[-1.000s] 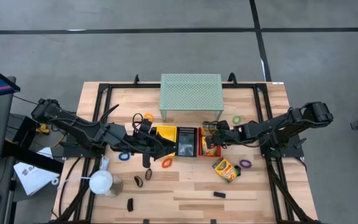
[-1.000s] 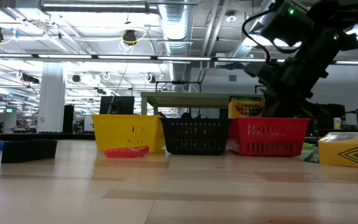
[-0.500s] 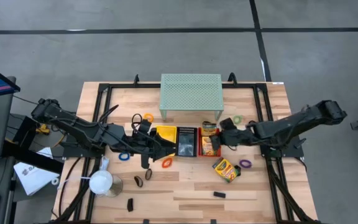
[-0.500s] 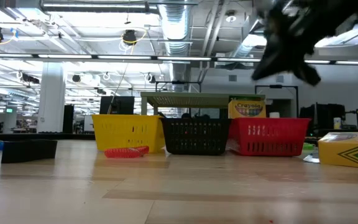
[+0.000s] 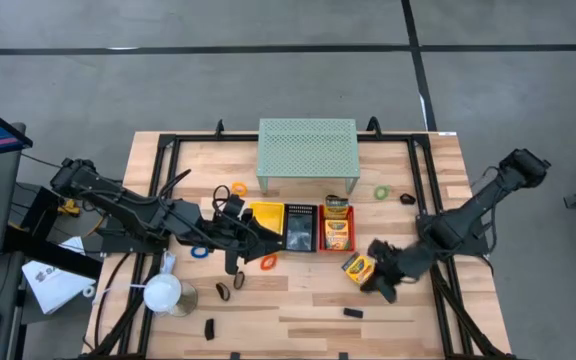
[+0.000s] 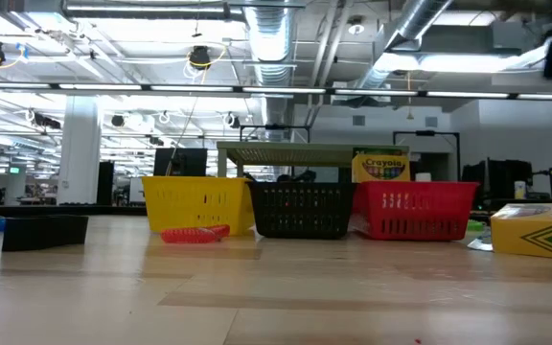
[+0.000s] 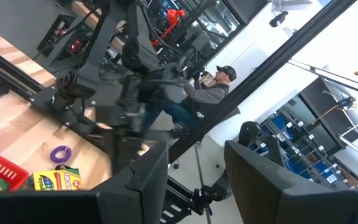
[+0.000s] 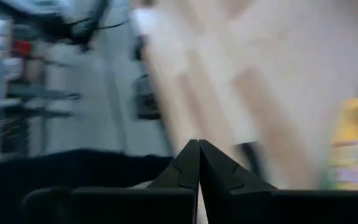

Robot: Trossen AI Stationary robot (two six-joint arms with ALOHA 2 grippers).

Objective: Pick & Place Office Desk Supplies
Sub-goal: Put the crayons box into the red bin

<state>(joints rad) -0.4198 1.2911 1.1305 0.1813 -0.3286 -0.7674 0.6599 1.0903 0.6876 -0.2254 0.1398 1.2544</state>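
**Right arm approaching the loose crayon box; bins partly filled**

High view. We see the right gripper [image 5: 383,282] well above the table, just beside the loose crayon box [image 5: 361,271], which lies in front of the red bin [image 5: 339,246]. We judge the step in hand to be the approach for a pick of that box. The next move calls for parted fingers around the box's narrow sides. The red bin holds crayon boxes; the black bin [image 5: 301,229] and the yellow bin [image 5: 266,213] stand in a row with it. What the black and yellow bins hold we cannot tell. The left gripper [image 5: 245,243] waits by the yellow bin. An orange ring [image 5: 268,262] lies near it.

Low view. The three bins stand side by side; one crayon box stands upright [image 6: 383,168] in the red bin [image 6: 415,211]. A red band [image 6: 195,234] lies before the yellow bin [image 6: 195,204].

Left wrist view. The left fingers [image 7: 143,186] stand apart and hold nothing. A purple ring [image 7: 61,153] lies on the table.

Right wrist view. The right fingers [image 8: 185,168] are pressed together, with nothing between them.
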